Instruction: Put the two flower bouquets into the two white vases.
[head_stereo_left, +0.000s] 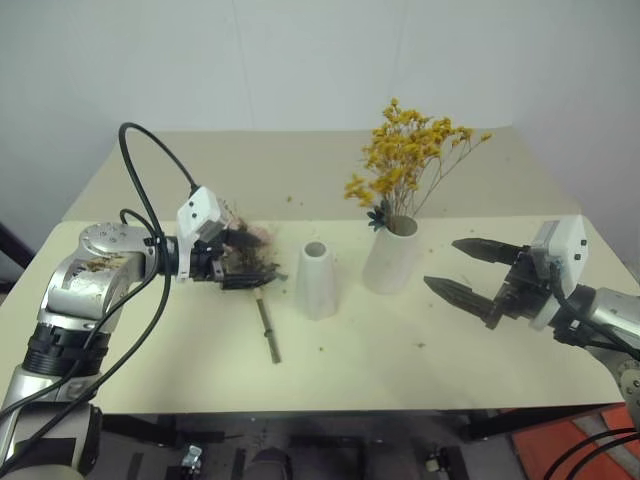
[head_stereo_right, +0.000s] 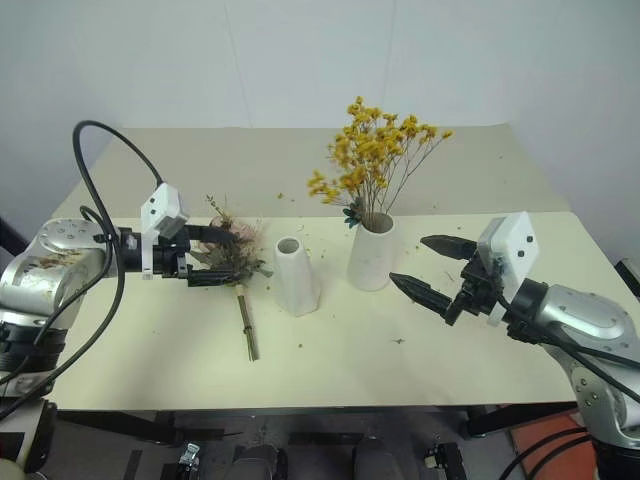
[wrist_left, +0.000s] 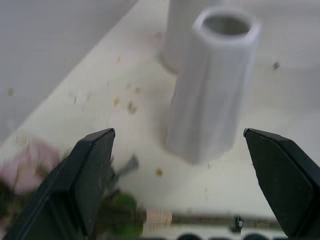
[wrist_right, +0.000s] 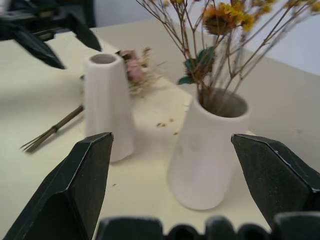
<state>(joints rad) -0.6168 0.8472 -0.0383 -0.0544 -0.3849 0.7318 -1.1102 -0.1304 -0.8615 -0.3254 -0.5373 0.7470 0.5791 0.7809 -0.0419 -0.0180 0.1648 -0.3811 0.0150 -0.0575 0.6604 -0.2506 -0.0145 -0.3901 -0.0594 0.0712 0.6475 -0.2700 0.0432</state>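
A: Where do the flowers stand?

B: The yellow spray (head_stereo_right: 375, 150) is upright in the wide vase (head_stereo_right: 369, 254), stems down in its mouth, blooms fanning above. The rose bunch (head_stereo_right: 232, 250) lies flat on the table (head_stereo_right: 450, 340), to the left of the slim vase (head_stereo_right: 296, 276), its stems (head_stereo_right: 246, 325) pointing toward the near edge.

A: And the slim vase itself?

B: It stands upright, just left of the wide one, the two close but apart. Nothing is in its mouth.

A: The left gripper?

B: The left gripper (head_stereo_right: 215, 255) is at the rose bunch, fingers spread on either side of the blooms. In the left wrist view the two black fingers (wrist_left: 85, 180) stand wide apart, with pink petals and green leaves low beside one finger and the slim vase ahead between them. I cannot tell whether a finger touches the flowers; it does not clamp them.

A: The right one?

B: The right gripper (head_stereo_left: 465, 270) hangs above the table to the right of the wide vase, clear of it, pointing toward it. Its jaws gape wide and hold nothing. In the right wrist view both vases show between the fingers (wrist_right: 75, 185), the wide one nearer.

A: Anything else on the table?

B: Small yellow crumbs scattered around the vases.
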